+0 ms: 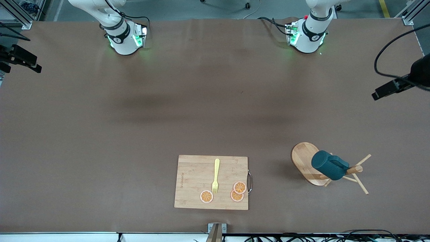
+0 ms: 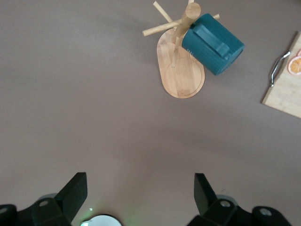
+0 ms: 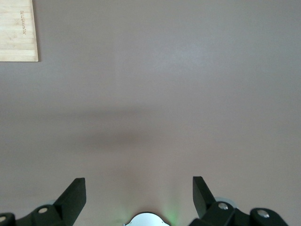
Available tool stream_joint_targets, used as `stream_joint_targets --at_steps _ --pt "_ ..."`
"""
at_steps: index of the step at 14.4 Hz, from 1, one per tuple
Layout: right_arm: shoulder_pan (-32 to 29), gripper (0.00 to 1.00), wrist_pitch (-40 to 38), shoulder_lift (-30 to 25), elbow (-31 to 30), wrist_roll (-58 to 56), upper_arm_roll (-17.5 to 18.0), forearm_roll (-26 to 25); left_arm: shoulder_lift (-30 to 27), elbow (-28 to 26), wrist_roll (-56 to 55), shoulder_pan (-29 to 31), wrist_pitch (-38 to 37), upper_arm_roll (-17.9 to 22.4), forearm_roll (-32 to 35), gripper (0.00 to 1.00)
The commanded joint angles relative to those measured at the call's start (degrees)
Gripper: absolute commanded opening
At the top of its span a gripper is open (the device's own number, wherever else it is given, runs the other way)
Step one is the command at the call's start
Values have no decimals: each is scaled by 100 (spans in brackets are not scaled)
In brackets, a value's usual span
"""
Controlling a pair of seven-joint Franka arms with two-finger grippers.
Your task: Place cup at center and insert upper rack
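Observation:
The dark teal cup (image 1: 329, 165) hangs on a peg of the light wooden mug tree (image 1: 304, 163), which stands on its oval base toward the left arm's end of the table, near the front camera. Both show in the left wrist view, the cup (image 2: 214, 44) beside the post and the mug tree's base (image 2: 181, 75) below it. My left gripper (image 2: 140, 193) is open and empty, high above bare table near its base. My right gripper (image 3: 139, 194) is open and empty, high above bare table near its own base. Both grippers show in the front view.
A rectangular wooden cutting board (image 1: 195, 176) lies near the front edge at mid-table, with a yellow fork (image 1: 216, 175) and three orange slices (image 1: 240, 187) on it. Its corner shows in the right wrist view (image 3: 18, 30). My grippers hang over both table ends.

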Motion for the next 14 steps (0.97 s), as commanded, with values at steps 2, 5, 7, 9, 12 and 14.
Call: stream_joint_targets --at_steps 2,5,7,9,12,14 --pt "3 100 40 -41 -32 18 -25 67 -606 -589 654 -666 -41 856 39 100" --pt "12 100 58 -41 -32 18 -16 67 -835 -898 961 -1124 -32 1420 -6 100" --pt "20 100 75 -50 -32 18 -16 67 -941 -1099 1006 -1284 99 1606 -5 100" --pt "29 100 93 -50 -32 18 -8 58 -1282 -1555 1102 -1284 361 1598 -49 100" --pt "29 100 111 -50 -32 18 -8 58 -1652 -1953 1419 -1240 461 1589 -137 100" --pt "29 100 93 -50 -40 18 -8 67 -1801 -1962 1419 -1310 355 1580 -137 100"
